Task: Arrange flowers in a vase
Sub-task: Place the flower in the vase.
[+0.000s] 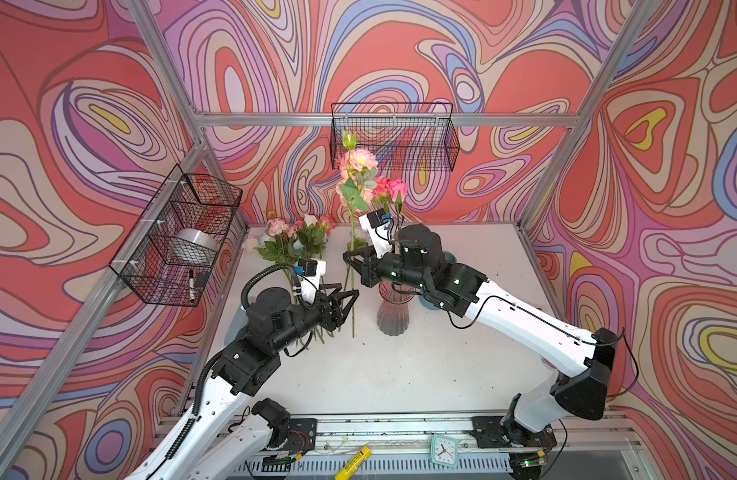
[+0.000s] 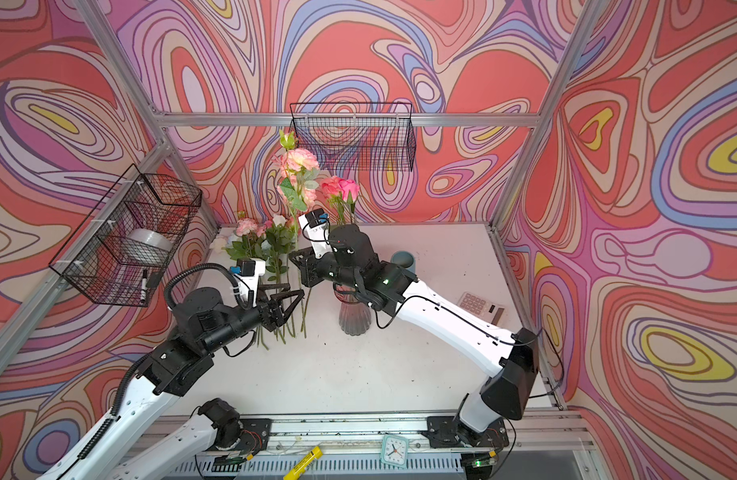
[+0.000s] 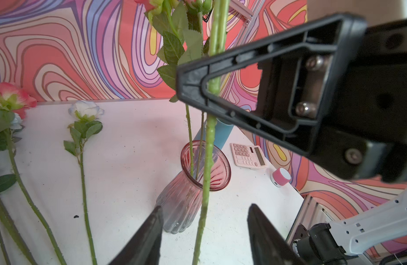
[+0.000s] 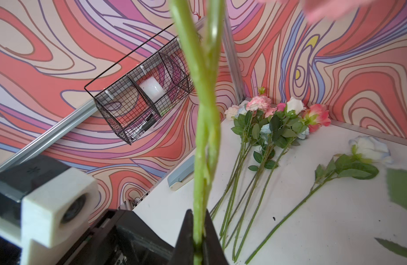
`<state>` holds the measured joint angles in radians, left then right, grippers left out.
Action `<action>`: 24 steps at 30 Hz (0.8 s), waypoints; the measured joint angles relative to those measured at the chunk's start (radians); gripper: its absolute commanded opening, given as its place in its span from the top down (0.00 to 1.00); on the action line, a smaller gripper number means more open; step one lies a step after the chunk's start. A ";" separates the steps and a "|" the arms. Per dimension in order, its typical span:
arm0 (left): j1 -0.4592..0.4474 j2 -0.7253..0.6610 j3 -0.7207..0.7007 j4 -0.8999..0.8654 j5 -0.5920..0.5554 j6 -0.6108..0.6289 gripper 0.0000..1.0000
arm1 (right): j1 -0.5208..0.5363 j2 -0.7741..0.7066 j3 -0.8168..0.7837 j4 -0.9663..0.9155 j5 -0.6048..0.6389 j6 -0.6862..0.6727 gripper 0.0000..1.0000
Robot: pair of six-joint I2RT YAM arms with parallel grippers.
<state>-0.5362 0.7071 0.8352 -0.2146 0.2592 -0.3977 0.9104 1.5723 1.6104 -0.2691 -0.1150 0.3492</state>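
**Figure. Top and wrist views.** The held flower has a long, pale green, knobbly stem that forks partway up. It bears serrated leaves and ruffled pink-and-cream blooms under a green tip. It stands nearly upright just beside the vase, on the left arm's side and outside the rim.

The right claw is clamped on the stem about midway up. The left claw sits lower, with its jaws apart and the stem between them.

The vase is ribbed, pink-tinted glass and holds two roses, one pink and one coral. The loose flowers lie on the counter near the back corner on the left arm's side. Their heads are pink, coral, white and pale blue and point toward the wall. A white rose with blue edges lies apart from them.

**Hidden or unclear.**
- In both top views the right arm covers the vase mouth.
- In the left wrist view the right claw's finger covers part of the stem.
- In that view the picture's edge cuts off the stem's foot, so whether it touches the counter cannot be told.
- In the right wrist view the stem is blurred, and its bloom is a pink smear cut off at the picture's edge.
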 measured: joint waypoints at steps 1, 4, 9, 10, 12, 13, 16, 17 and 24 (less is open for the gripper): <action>0.000 -0.012 0.000 0.000 -0.014 0.000 0.26 | 0.000 -0.004 0.000 -0.005 0.011 -0.005 1.00; 0.000 -0.060 -0.011 0.002 -0.075 0.000 0.25 | 0.000 -0.021 0.000 -0.017 0.054 -0.020 1.00; 0.000 -0.123 -0.038 0.002 -0.182 0.001 0.22 | 0.000 -0.066 -0.008 -0.016 0.115 -0.034 1.00; 0.000 -0.130 -0.040 0.001 -0.204 0.001 0.22 | 0.000 -0.075 -0.010 -0.015 0.127 -0.038 1.00; 0.000 -0.142 -0.044 0.001 -0.242 0.002 0.21 | 0.000 -0.092 -0.013 -0.015 0.151 -0.047 1.00; 0.000 -0.146 -0.046 0.001 -0.263 0.003 0.21 | 0.000 -0.098 -0.014 -0.016 0.164 -0.053 1.00; 0.000 -0.161 -0.048 -0.001 -0.325 0.005 0.20 | 0.000 -0.119 -0.016 -0.017 0.210 -0.074 1.00; 0.000 -0.164 -0.050 -0.002 -0.347 0.005 0.20 | 0.000 -0.127 -0.018 -0.018 0.228 -0.081 1.00; 0.000 -0.166 -0.051 -0.024 -0.452 0.004 0.19 | 0.000 -0.156 -0.005 -0.037 0.372 -0.161 1.00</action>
<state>-0.5362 0.5415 0.7841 -0.2382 -0.1928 -0.3935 0.9104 1.4158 1.6054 -0.3061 0.2573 0.1879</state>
